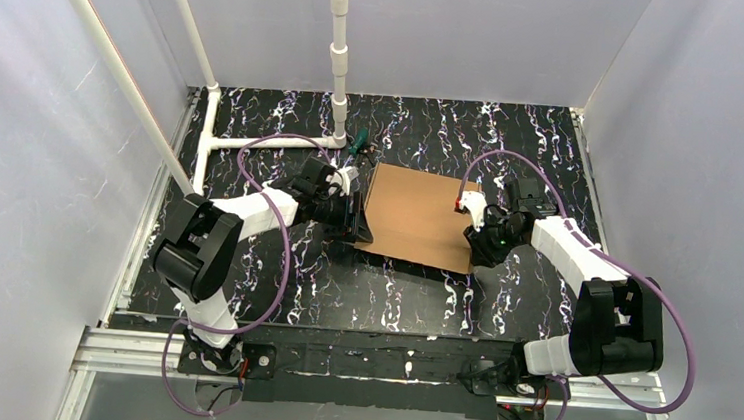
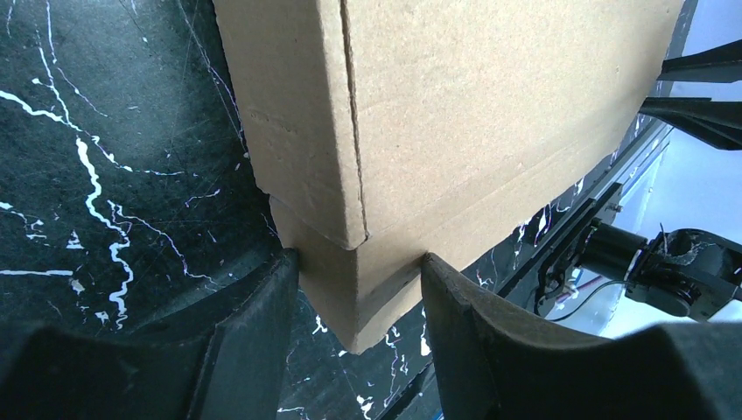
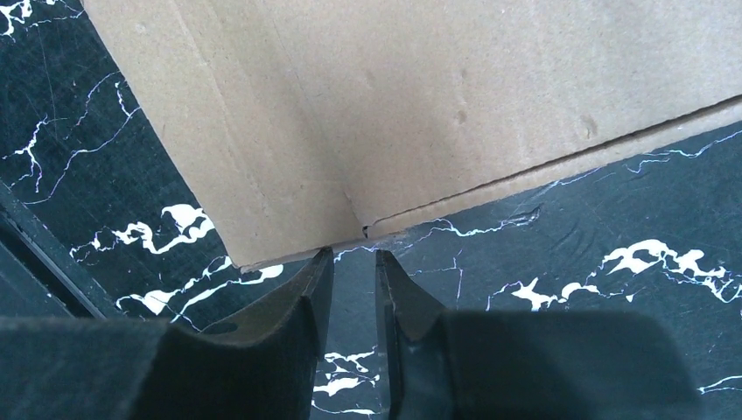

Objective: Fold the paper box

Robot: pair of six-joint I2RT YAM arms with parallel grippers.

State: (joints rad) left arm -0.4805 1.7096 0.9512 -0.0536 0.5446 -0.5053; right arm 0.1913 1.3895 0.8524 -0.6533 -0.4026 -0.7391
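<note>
The paper box [image 1: 417, 219] is a flat brown cardboard shape lying on the black marbled table. My left gripper [image 1: 357, 224] is at the box's left edge. In the left wrist view its jaws straddle one corner of the box [image 2: 490, 96], and both fingertips [image 2: 293, 262] touch the cardboard walls. My right gripper [image 1: 471, 221] is at the box's right edge. In the right wrist view its jaws [image 3: 354, 254] stand a narrow gap apart with only table between them, their tips right against the cardboard's [image 3: 420, 114] lower edge by a slit.
A white pipe frame [image 1: 253, 142] lies at the back left, with an upright pipe [image 1: 339, 47] behind the box. A green-handled tool lies by the pipe's foot. Grey walls close in both sides. A metal rail [image 1: 376, 366] runs along the near edge.
</note>
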